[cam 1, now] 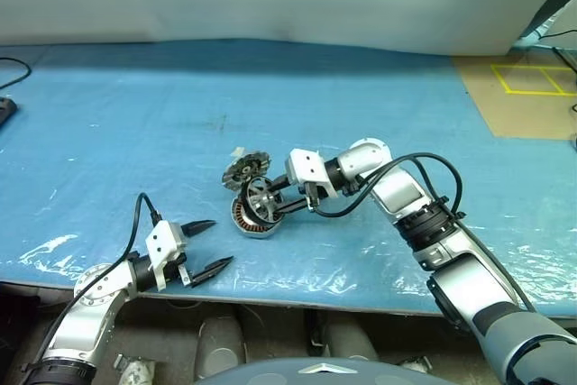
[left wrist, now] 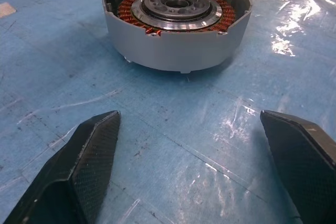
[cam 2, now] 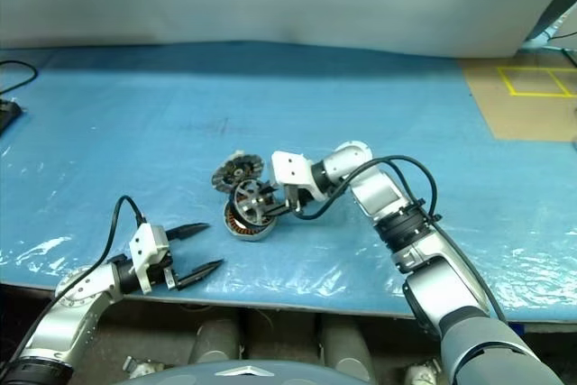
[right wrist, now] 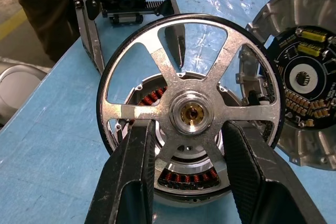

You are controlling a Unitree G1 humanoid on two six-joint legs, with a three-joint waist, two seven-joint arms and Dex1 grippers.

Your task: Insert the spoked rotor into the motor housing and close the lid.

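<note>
The motor housing (left wrist: 176,24), a squat grey round part with copper windings around a silver hub, sits on the blue table cover. My right gripper (right wrist: 189,129) is shut on the spoked rotor (right wrist: 191,111) and holds it on edge just over the housing (cam 1: 251,221); one finger sits on each side of the silver hub. The lid (cam 1: 245,169) lies tilted right behind the housing, and its dark inner face (right wrist: 307,85) shows in the right wrist view. My left gripper (cam 1: 221,242) is open and empty near the table's front edge, a short way to the left of the housing.
The blue plastic-covered table (cam 1: 135,114) stretches wide to the left and back. A brown patch with yellow tape (cam 1: 532,87) lies on its back right corner. A black cable (cam 1: 13,69) lies at the far left edge. The table's front edge (cam 1: 315,299) runs just below my left gripper.
</note>
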